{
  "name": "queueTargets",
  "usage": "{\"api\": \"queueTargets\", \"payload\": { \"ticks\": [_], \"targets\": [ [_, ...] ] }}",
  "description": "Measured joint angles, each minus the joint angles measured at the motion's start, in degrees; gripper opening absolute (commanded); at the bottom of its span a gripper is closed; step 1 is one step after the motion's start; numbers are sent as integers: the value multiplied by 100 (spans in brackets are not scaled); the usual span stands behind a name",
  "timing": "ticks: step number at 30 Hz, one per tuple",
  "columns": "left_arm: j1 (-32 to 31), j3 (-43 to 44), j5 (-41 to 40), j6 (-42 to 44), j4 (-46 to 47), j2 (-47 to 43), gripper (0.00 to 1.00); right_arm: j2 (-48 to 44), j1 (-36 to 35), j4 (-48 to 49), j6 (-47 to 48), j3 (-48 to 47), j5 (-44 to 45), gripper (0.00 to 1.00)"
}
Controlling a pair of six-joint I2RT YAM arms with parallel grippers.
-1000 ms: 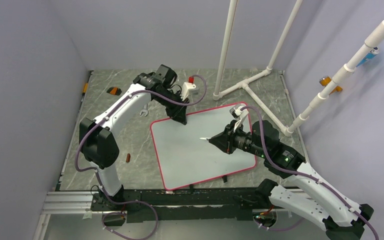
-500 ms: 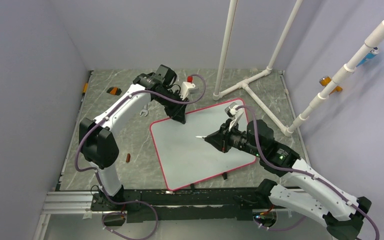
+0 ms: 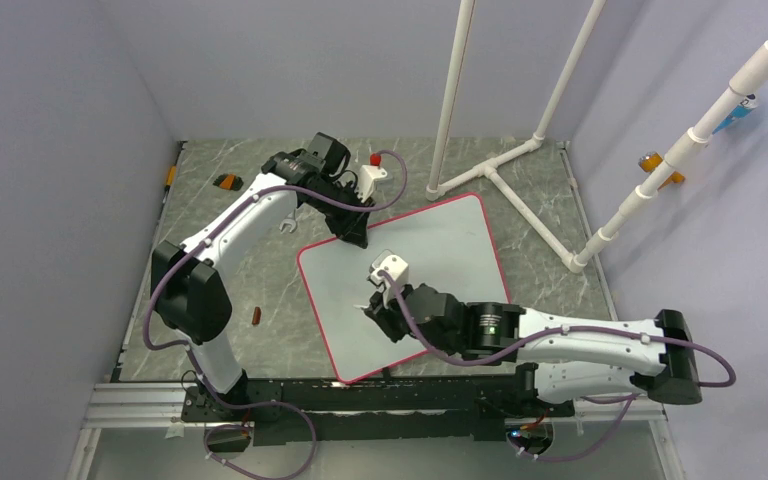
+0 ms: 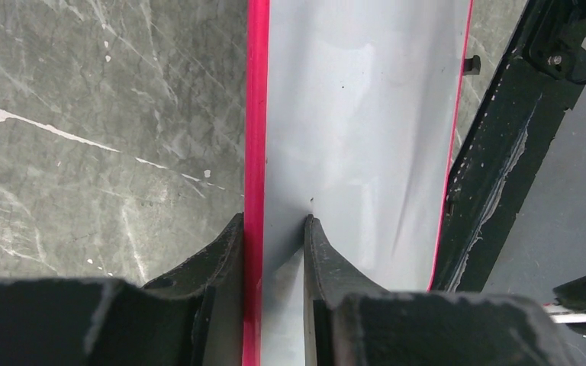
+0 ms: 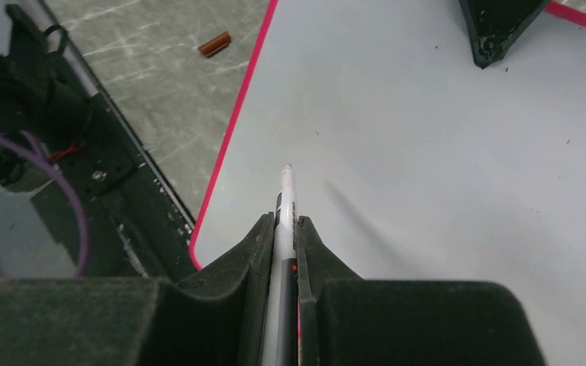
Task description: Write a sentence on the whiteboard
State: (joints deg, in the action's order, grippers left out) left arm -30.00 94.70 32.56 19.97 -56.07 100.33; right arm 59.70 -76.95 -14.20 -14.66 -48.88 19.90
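Note:
The whiteboard (image 3: 450,250) is held at a tilt over the marbled table, white with a pink-red rim (image 4: 256,114). No sentence is in view on its surface (image 5: 427,114). My left gripper (image 3: 358,240) stands at the board's far-left edge. Its jaws (image 4: 273,219) are narrowly open astride the rim, one finger outside it and one on the white. My right gripper (image 3: 373,312) hangs over the board's near-left part, shut (image 5: 284,219) on a white marker (image 5: 285,191). The marker's tip points at the near-left corner and hovers clear of the surface.
A white pipe frame (image 3: 500,170) stands on the table at the back right. A small brown-red piece (image 3: 257,317) lies left of the board, and a wrench (image 3: 287,225) and an orange-black part (image 3: 227,182) lie further back. A black rail (image 3: 360,395) runs along the near edge.
My right arm has swung left and low along the near edge, carrying the marker from the board's middle to its near-left part. The board has turned slightly. The left gripper stays at the rim.

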Motion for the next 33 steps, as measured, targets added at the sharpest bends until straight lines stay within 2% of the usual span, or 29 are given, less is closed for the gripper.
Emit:
{"api": "queueTargets", "payload": {
  "ticks": [9,17,33],
  "targets": [
    [-44,-61,-146,0,57,-50,0,787,-149,361,-2,-387,807,0],
    [-111,-61,-361,-15,72,-79,0,1445,-208,437,-35,-990,997,0],
    [-184,-87,-501,-17,101,-162,0,2249,-212,398,-184,-1458,1384,0]
  ]
}}
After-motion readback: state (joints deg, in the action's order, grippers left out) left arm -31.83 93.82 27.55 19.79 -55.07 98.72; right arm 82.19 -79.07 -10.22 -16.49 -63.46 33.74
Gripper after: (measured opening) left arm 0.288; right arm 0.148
